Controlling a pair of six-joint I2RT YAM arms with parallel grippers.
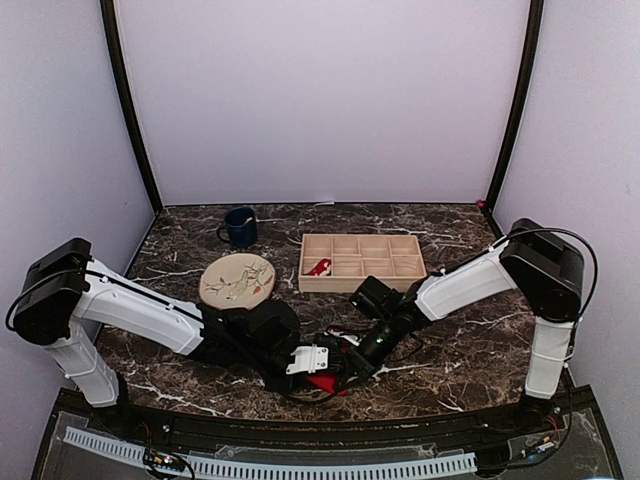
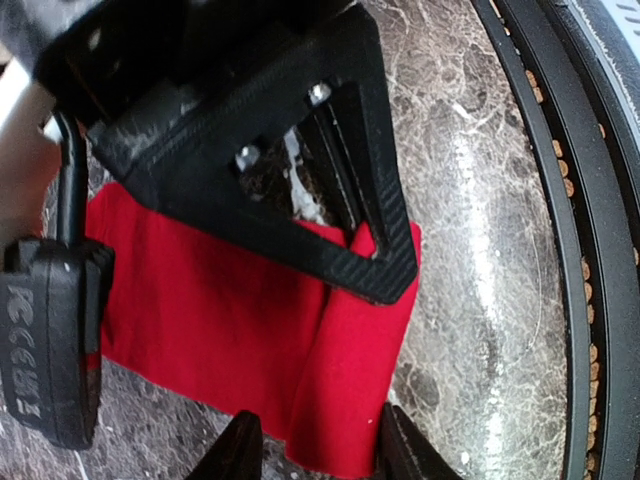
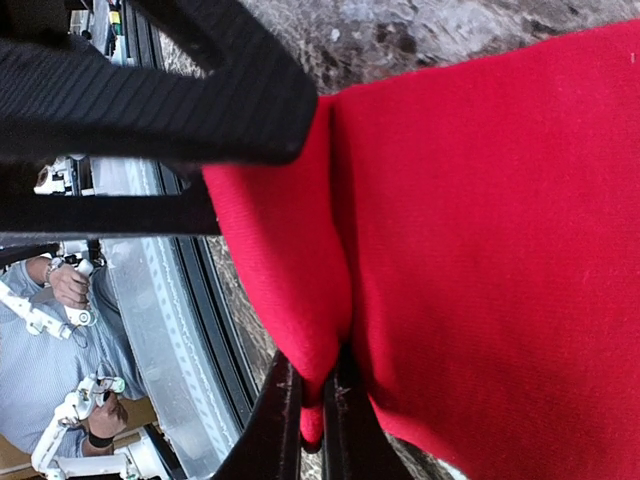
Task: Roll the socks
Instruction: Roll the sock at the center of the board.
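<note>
A red sock (image 1: pixel 325 384) lies on the marble table near its front edge, between both arms. In the left wrist view the sock (image 2: pixel 230 310) lies flat with one end folded over into a thick roll. My left gripper (image 2: pixel 318 452) is open, one fingertip on each side of that folded end. In the right wrist view my right gripper (image 3: pixel 320 405) is shut on a pinched fold of the sock (image 3: pixel 480 230). The right gripper's black finger frame (image 2: pixel 380 270) rests on the folded end. In the top view both grippers meet over the sock, left (image 1: pixel 318 368) and right (image 1: pixel 357 360).
A wooden compartment tray (image 1: pixel 385 266) with a small red item (image 1: pixel 320 266) stands behind the arms. A patterned plate (image 1: pixel 237 280) and a dark blue mug (image 1: pixel 240 227) are at the back left. The black front rail (image 2: pixel 560 250) runs close beside the sock.
</note>
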